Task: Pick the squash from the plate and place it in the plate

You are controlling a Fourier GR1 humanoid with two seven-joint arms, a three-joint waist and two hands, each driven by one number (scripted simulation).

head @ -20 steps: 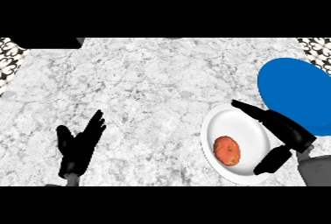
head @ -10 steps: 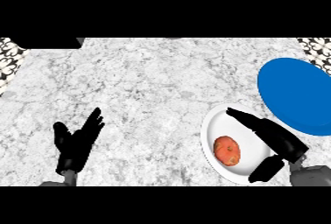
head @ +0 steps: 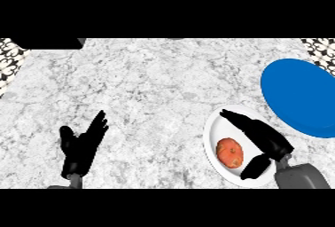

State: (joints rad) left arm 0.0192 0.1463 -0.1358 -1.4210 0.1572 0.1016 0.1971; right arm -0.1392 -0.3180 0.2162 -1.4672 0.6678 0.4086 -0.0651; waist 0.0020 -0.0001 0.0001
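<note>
Having shifted leftward over the white plate (head: 219,122) since half a second ago, right hand (head: 265,139) now lying closer to the squash (head: 230,152), fingers stretched out straight toward the plate's far rim and thumb (head: 255,166) spread apart at the near side. Squash resting in the same spot as before, on the near left part of the white plate, just beside the thumb tip and below the straight fingers, sitting in the gap between them; touching or not, cannot tell. Nothing curling round the squash yet. Blue plate (head: 297,99) lying beyond and to the right of the white plate, its right edge cut off by the frame, its near rim just beside the white plate's. Left hand (head: 82,148) resting open on the tabletop (head: 150,88) well left of the white plate, fingers up, unchanged. Right part of the white plate hidden under the right hand and grey forearm.
</note>
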